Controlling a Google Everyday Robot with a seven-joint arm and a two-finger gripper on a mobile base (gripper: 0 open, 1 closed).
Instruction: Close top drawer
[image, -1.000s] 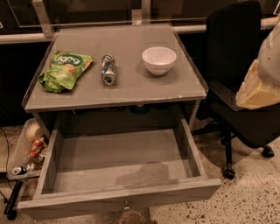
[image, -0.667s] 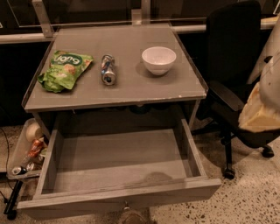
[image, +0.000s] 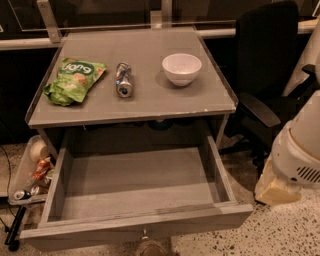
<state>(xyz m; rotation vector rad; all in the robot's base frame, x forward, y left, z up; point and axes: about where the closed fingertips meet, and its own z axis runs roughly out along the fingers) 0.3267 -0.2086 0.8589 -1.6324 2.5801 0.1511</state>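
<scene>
The top drawer (image: 135, 185) is a wide grey wooden box, pulled fully out from under the table top and empty inside. Its flat front (image: 100, 235) runs along the bottom of the view, with a small metal knob (image: 145, 233) at its centre. My white arm (image: 300, 145) comes in at the right edge. The gripper (image: 276, 189) is the pale yellowish end below the arm, high over the floor. It sits just right of the drawer's right front corner and is not touching it.
On the grey table top (image: 150, 100) lie a green snack bag (image: 74, 80), a crushed can (image: 123, 79) and a white bowl (image: 181, 68). A black office chair (image: 265, 75) stands to the right. A bin of rubbish (image: 30, 172) sits at the left.
My arm has moved down along the right edge, from beside the table top to beside the drawer's front corner. The drawer and the things on the table have not moved.
</scene>
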